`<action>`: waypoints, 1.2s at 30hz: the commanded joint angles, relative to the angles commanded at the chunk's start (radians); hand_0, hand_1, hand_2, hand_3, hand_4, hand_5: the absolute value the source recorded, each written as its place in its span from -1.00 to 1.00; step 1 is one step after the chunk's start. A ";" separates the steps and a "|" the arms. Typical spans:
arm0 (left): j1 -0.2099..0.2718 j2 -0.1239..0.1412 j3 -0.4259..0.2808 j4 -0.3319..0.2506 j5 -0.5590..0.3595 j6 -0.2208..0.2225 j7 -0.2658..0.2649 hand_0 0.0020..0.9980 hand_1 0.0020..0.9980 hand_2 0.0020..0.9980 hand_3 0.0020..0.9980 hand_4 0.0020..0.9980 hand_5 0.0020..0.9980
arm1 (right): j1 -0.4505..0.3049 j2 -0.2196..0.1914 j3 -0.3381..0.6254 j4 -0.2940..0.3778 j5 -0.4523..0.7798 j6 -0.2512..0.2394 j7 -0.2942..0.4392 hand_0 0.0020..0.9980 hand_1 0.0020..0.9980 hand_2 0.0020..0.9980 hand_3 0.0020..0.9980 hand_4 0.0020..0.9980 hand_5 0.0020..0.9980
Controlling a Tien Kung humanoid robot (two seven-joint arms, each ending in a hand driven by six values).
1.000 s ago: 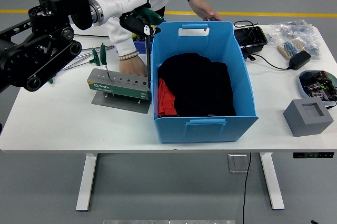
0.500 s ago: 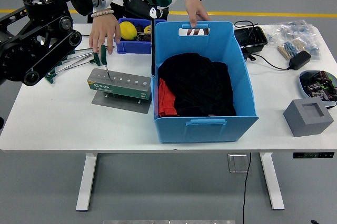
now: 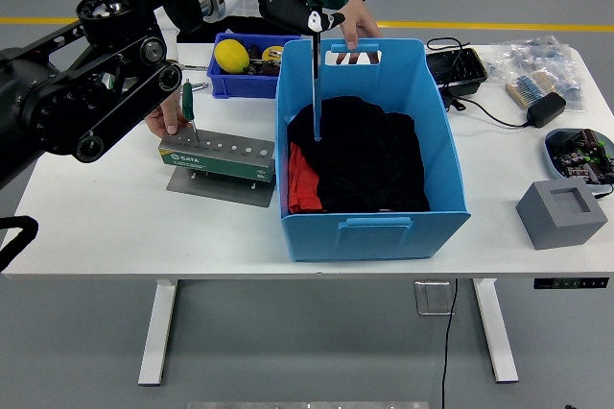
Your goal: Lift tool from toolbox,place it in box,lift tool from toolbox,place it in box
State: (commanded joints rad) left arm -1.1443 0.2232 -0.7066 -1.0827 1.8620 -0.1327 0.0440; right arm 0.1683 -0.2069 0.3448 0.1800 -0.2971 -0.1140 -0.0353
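My left hand is shut on a green-handled screwdriver whose long dark shaft hangs straight down inside the blue box, tip just above the black cloth. A red item lies by the box's left wall. The green tool holder stands on a grey plate left of the box. One more green-handled screwdriver stands in its left end. A person's hand touches that screwdriver; the person's other hand holds the box's far rim.
A small blue bin with a yellow object sits behind the holder. Right of the box are a black tray, a power adapter, plastic bags, a round device and a grey block.
My left hand has carried the screwdriver up and to the right, from beside the box's left wall to over its inside. The person's hand moved down to the screwdriver in the holder.
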 joint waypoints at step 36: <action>0.023 -0.223 0.210 0.364 -0.220 0.190 0.014 -0.44 -0.70 -0.61 -0.45 0.31 -0.14 | 0.031 -0.012 -0.067 0.005 0.032 0.008 0.002 0.39 0.37 0.47 0.17 0.59 0.45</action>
State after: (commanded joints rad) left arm -1.1215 0.0000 -0.4968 -0.7192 1.6417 0.0571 0.0582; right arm 0.1993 -0.2186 0.2778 0.1847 -0.2655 -0.1062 -0.0337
